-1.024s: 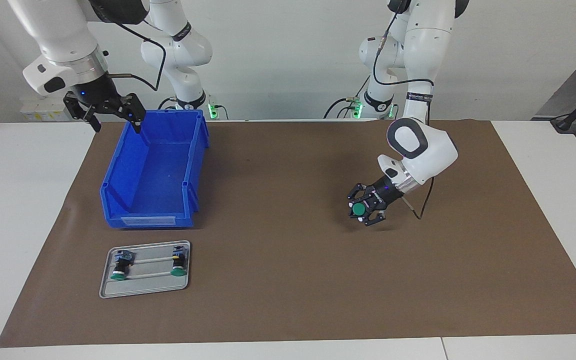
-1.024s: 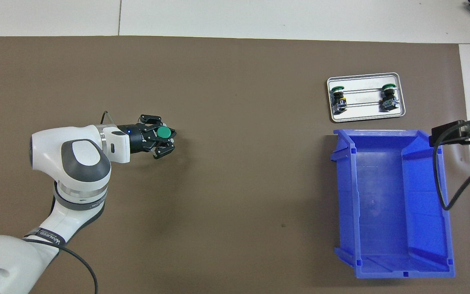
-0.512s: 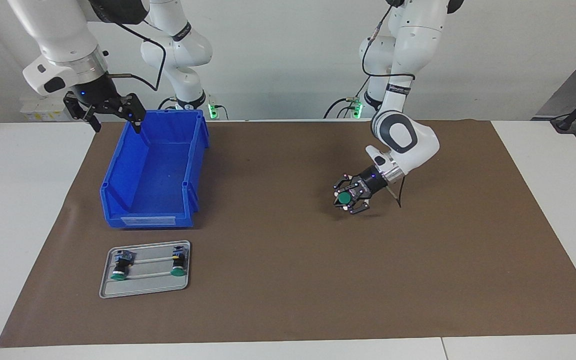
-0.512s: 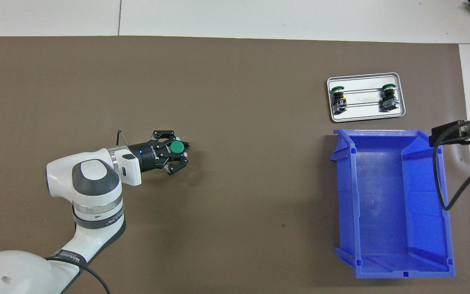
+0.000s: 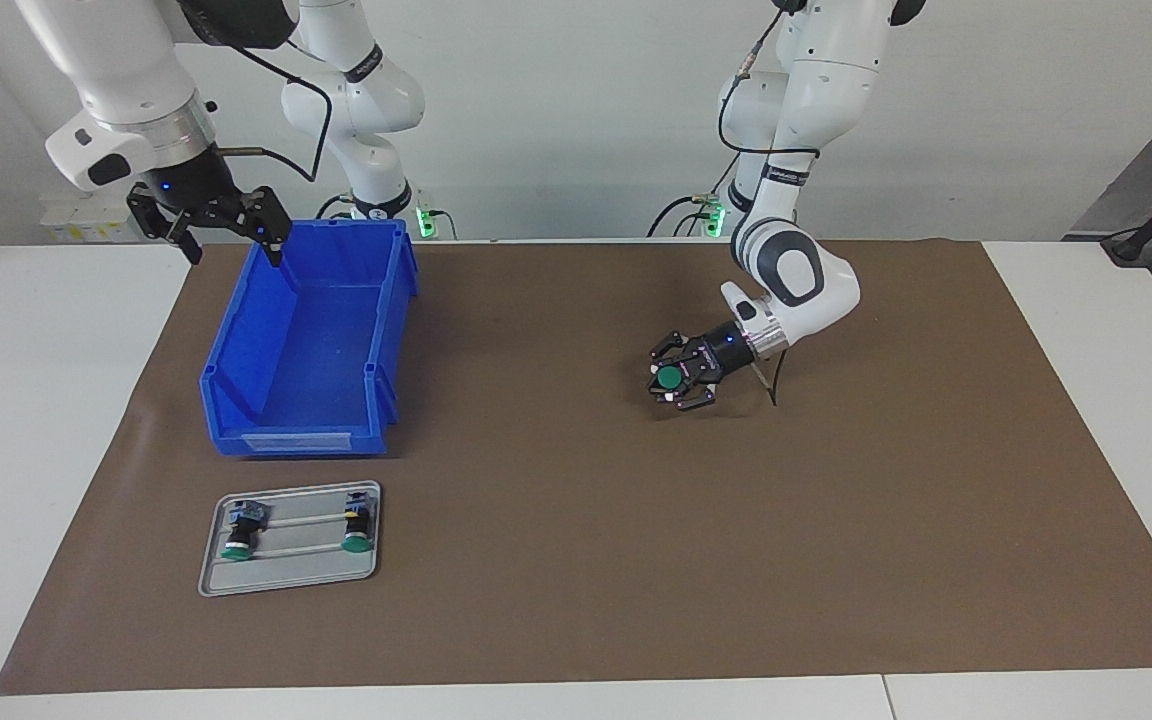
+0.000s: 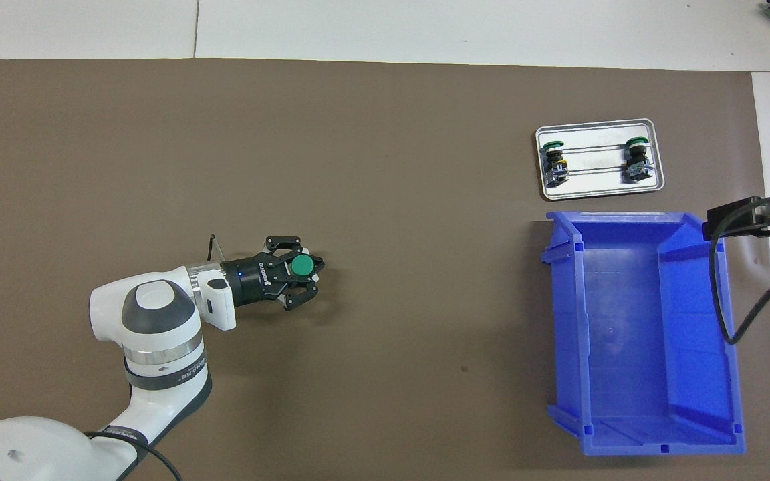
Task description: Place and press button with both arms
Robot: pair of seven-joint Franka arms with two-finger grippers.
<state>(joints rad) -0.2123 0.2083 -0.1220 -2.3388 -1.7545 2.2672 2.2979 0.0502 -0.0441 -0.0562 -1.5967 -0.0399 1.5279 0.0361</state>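
My left gripper [image 5: 673, 378] [image 6: 301, 266] is shut on the button [image 5: 670, 377] [image 6: 302, 265]. The button's flat green cap shows at the fingertips and its black body is hidden between them. The left gripper hangs low over the brown mat [image 5: 556, 560], between the table's middle and the left arm's end. My right gripper [image 5: 234, 245] stands open and holds nothing. It waits above the corner of the blue bin [image 5: 296, 440] [image 6: 632, 334] farthest from the right arm's base.
A small metal tray [image 5: 291, 580] [image 6: 599, 192] lies just farther from the robots than the blue bin. On it rest two more green-capped buttons [image 5: 236, 545] [image 5: 356, 540]. The bin holds nothing. A cable [image 6: 726, 294] trails over its rim.
My left gripper has carried the button toward the right arm's end and closer to the robots, still shut on it. The right arm has not moved.
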